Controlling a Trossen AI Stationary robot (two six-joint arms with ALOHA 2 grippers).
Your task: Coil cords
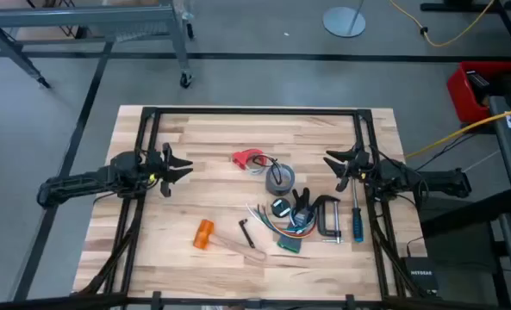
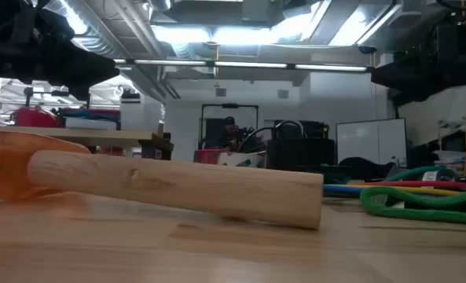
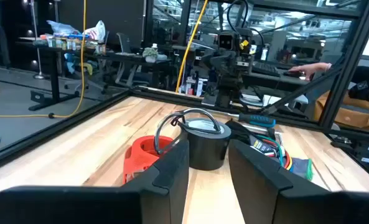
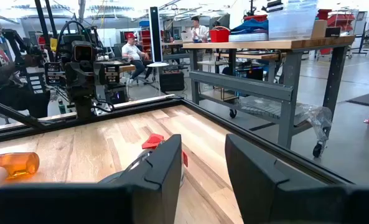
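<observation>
High view shows me the light wooden bench (image 1: 195, 155) with both arms waiting at its side edges. My left gripper (image 1: 179, 166) hangs at the left edge, fingers apart with nothing between them; in the left wrist view I see the tape roll beyond the two dark fingers (image 3: 172, 168).

From there to the middle the bench is bare, so this is my best room for moving. Near the front edge lies the mallet with orange head and pale wooden handle (image 1: 205, 234), well apart from the left gripper.

The cords are in the middle: one thin dark cable ending in a red plastic piece (image 1: 248, 159), which runs up to the grey tape roll (image 1: 278, 177), and a small black round puck (image 1: 280, 207) lies loose, just beside a bundle of coloured wires (image 1: 291, 226). I judge the risk is here: if I pull a cable, it can drag the tape roll, or catch in the wires and the black metal clamp (image 1: 326, 217).

My right gripper (image 1: 334, 165) hangs near the right edge, also spread and empty. Below it a blue-handled screwdriver (image 1: 357, 222) narrows the room, so I would approach from the back edge, where the bench is free.
</observation>
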